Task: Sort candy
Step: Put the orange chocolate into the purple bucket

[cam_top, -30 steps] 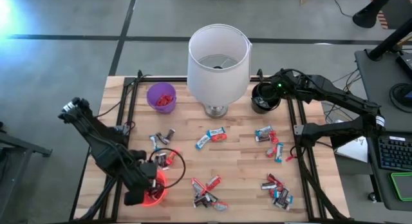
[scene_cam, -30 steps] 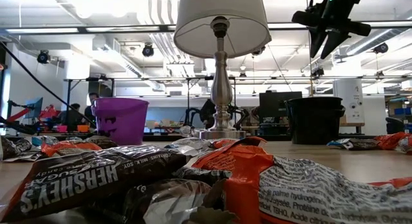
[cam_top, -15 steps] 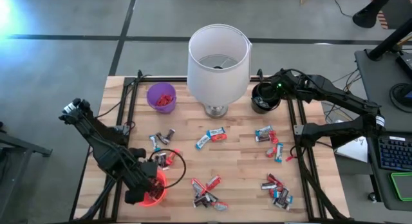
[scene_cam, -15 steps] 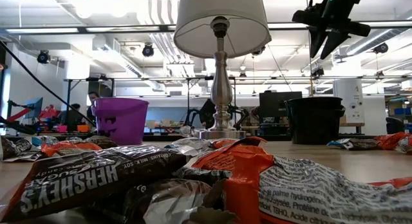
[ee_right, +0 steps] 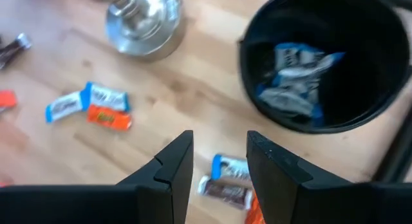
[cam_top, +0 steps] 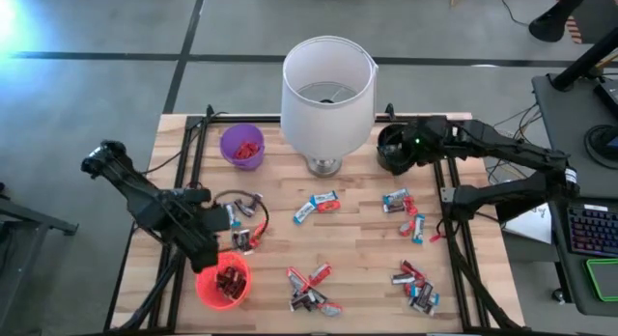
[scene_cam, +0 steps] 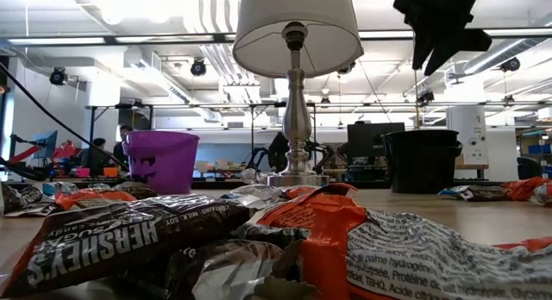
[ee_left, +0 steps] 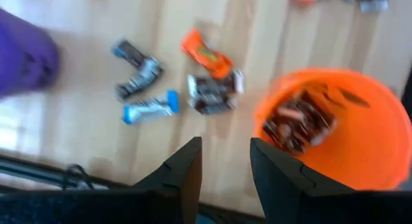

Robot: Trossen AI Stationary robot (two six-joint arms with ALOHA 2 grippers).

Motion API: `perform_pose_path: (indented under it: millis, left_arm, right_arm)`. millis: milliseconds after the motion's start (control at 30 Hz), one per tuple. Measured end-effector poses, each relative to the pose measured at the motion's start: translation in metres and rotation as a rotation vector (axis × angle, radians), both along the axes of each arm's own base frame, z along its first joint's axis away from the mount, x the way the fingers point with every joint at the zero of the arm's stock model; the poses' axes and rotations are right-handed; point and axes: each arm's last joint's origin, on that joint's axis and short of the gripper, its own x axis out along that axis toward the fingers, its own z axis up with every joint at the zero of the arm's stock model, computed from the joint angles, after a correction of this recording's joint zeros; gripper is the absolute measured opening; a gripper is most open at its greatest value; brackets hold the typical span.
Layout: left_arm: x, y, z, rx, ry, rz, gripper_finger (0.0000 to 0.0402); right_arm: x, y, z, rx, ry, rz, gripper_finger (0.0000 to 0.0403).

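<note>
On your far left, the left tool [cam_top: 206, 251] hangs over the counter [cam_top: 357, 235] just beyond the orange cup [cam_top: 222, 282]; its fingers [ee_left: 183, 169] stand apart with nothing between them. The orange cup holds dark brown candy bars [ee_left: 297, 123]. Close to that tool you have a small cluster: dark bars, a light blue-and-white bar [ee_left: 150, 109] and an orange-wrapped piece [ee_left: 206, 55]. Toward the back sits the purple cup [cam_top: 241, 146] with red pieces inside.

In the middle, the lamp [cam_top: 327, 90] with its wide white shade stands at the back of the counter, between the purple cup and the black cup [cam_top: 395, 148], and hides the surface beneath it. In front of it lie two blue-and-white bars and an orange one [cam_top: 317, 205], and nearer the front edge a red and dark pile [cam_top: 311, 288].

On your right, the right tool [cam_top: 417, 143] hovers above the black cup, fingers [ee_right: 172, 166] apart and empty. Blue-and-white bars [ee_right: 294, 79] lie in that cup. More loose candy sits on the right side: one group [cam_top: 406, 212] well short of the tool, another [cam_top: 415, 285] near the front edge.
</note>
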Motion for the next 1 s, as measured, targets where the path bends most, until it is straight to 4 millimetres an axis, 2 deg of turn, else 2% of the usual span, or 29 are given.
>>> perform_pose_path:
  millis: [233, 400, 633, 767, 1000]
  left_arm:
    - [-0.022, 0.025, 0.02, 0.036, -0.129, 0.036, 0.0113]
    - [-0.039, 0.04, 0.023, 0.049, -0.198, 0.05, 0.0113]
    - [-0.057, 0.056, -0.001, 0.09, -0.182, 0.06, 0.0113]
    - [-0.062, 0.06, -0.013, 0.097, -0.188, 0.059, 0.0113]
    - [-0.071, 0.067, -0.028, 0.111, -0.173, 0.053, 0.0113]
  right_arm:
    - [0.012, 0.026, -0.004, 0.048, -0.005, 0.063, 0.0132]
    - [0.034, 0.046, -0.013, 0.084, -0.005, 0.164, 0.0132]
    - [0.075, 0.078, -0.03, 0.088, -0.044, 0.385, 0.0132]
    - [0.097, 0.088, -0.039, 0.075, -0.101, 0.44, 0.0132]
    - [0.138, 0.1, -0.06, 0.152, -0.211, 0.657, 0.0132]
